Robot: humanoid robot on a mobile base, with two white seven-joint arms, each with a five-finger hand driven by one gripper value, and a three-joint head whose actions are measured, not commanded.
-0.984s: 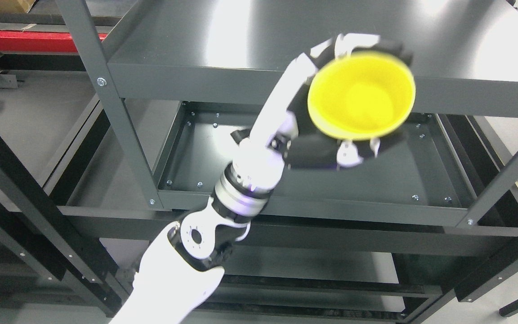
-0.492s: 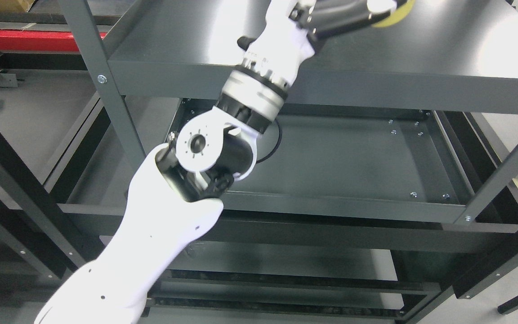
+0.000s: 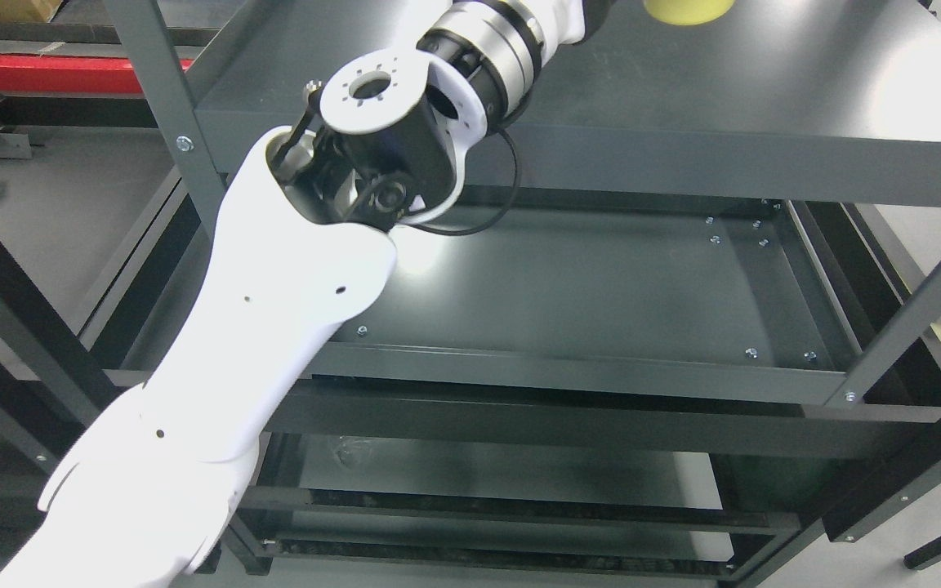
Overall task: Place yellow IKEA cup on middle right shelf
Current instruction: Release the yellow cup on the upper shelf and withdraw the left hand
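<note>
The yellow cup [image 3: 685, 10] looked light, rigid plastic, best gripped around its wall; it was held in the left gripper above the shelf. The left arm's [image 3: 274, 269] fingers were out of view, closed on the cup.

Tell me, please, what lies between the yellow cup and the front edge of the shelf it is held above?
In the head view, only bare dark shelf surface lies between the yellow cup and the front edge.
</note>
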